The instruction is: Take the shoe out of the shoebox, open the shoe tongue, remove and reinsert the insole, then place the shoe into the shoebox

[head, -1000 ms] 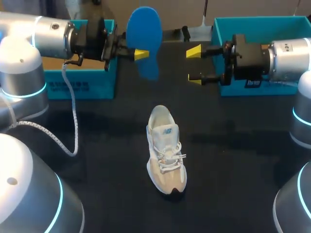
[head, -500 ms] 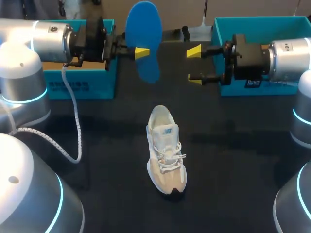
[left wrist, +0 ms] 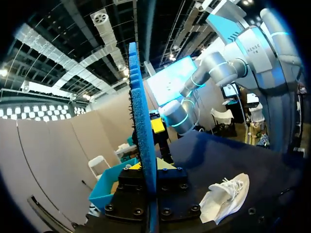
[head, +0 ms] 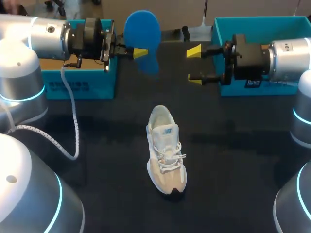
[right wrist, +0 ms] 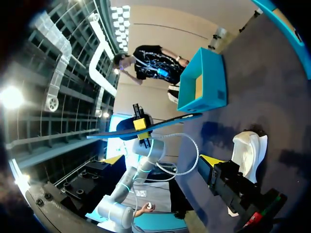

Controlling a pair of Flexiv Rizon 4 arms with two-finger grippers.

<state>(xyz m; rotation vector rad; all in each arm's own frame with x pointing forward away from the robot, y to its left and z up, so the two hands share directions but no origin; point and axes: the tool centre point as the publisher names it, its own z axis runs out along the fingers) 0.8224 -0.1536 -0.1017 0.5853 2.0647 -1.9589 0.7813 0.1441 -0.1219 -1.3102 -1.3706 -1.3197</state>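
Insole point(head: 142, 30) shifted left, left jaws pinching; right jaws spread; one shoe point(head: 165, 148), two boxes point(head: 82, 85) point(head: 228, 22).

The shoe point(head: 166, 148) lies on the table point(head: 238, 150), left box point(head: 80, 83) and right box point(head: 262, 29) behind it.

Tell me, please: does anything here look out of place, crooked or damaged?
Only the blue insole: it is outside the shoe, clamped in the left jaws and held in the air. The shoe stands upright on its sole on the table. Nothing looks spilled or damaged.
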